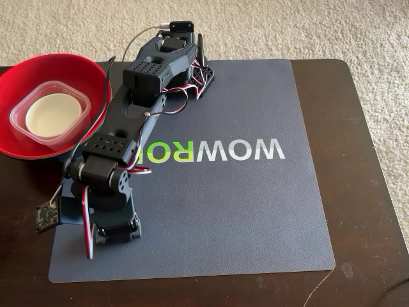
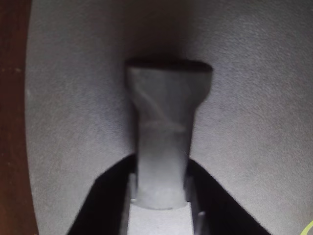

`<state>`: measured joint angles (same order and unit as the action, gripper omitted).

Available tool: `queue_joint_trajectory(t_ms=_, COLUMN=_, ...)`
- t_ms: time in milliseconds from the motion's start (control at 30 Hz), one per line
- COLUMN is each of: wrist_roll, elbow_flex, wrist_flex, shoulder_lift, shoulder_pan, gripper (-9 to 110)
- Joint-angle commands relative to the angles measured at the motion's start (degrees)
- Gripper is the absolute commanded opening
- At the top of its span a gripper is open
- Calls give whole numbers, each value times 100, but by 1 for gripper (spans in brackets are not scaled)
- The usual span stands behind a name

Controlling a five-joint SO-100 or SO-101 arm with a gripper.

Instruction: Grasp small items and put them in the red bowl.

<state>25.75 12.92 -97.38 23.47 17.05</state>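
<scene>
A: Fixed view first. Dark wooden table (image 1: pixel 370 128) on pale beige carpet (image 1: pixel 307 29), mostly covered by a grey-blue mat (image 1: pixel 255 211) printed with upside-down white and green lettering (image 1: pixel 214 151).

B: And the task's things?

A: Red bowl (image 1: pixel 67 77) at the table's far left corner, overhanging the mat's left edge. Inside it, a clear square plastic tub (image 1: pixel 48 115), with a small round white bowl (image 1: pixel 52 115) nested in that. Buckle piece and clip: not seen anywhere.

B: The arm?

A: Black arm (image 1: pixel 134 109) folded low, base at the mat's far edge, gripper low over the mat's near left part. Small circuit board (image 1: pixel 46 216) mounted on the gripper by a bracket, out past the mat's left edge.

B: Fingers?

A: Closed together by the look of it, nothing between them.

B: Wrist view?

A: Blurry. Same gripper (image 2: pixel 168 68) pointing down against grey mat (image 2: pixel 254 122), one broad grey finger (image 2: pixel 164 127) filling the centre, holding nothing. Strip of brown table (image 2: pixel 12 122) along the left edge. Sliver of yellow-green lettering (image 2: pixel 308 227) at the bottom right corner.
</scene>
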Motion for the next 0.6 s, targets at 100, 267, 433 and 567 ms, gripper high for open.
queue_joint_trajectory(t_ms=100, wrist_roll=-97, elbow_flex=53, wrist_flex=-53, shoulder_lift=79, shoulder_pan=167, gripper=0)
queue_joint_trajectory(t_ms=267, wrist_roll=-264, elbow_flex=483, wrist_flex=-62, shoulder_lift=1468, shoulder_pan=70, gripper=0)
queue_joint_trajectory(t_ms=433, wrist_roll=-501, elbow_flex=1916, wrist_flex=-62, shoulder_lift=4025, shoulder_pan=-62, gripper=0)
queue_joint_trajectory(t_ms=567, wrist_roll=-756, elbow_flex=3129, wrist_flex=-62, shoulder_lift=5985, shoulder_pan=26, gripper=0)
